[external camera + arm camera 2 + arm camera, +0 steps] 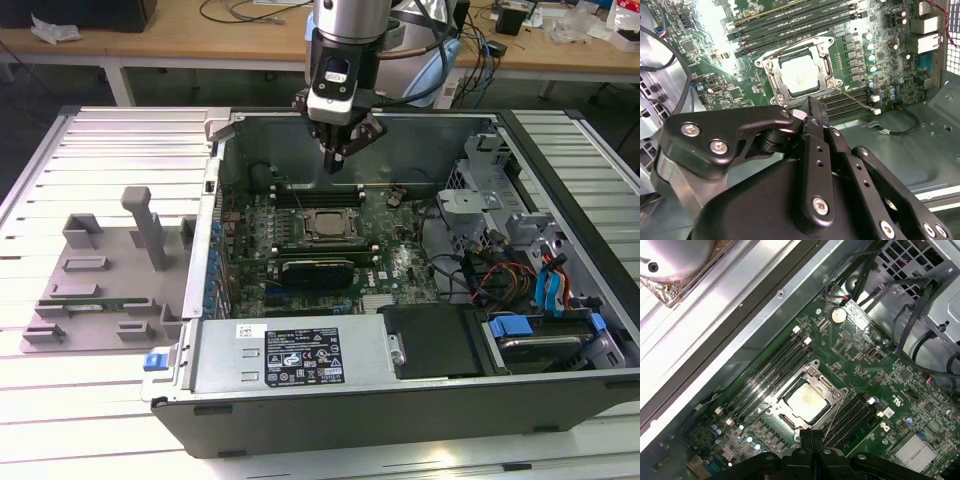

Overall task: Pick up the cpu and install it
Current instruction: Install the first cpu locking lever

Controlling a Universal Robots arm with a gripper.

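Cpu (325, 227) seated in socket, end effector (336, 160) empty above it.
Placing looks done: the silver chip lies flat inside the socket (771, 70) frame on the board (865, 370), below the end effector and a little off its line, well apart from its tips, as both wrist views show. Whether the frame's latch is locked I cannot tell, so that may be what is left. The arm (350, 20) hangs upright over the open case (300, 400), wrist pointing straight down, fingers (806, 440) pinched together to a narrow point with nothing between them.
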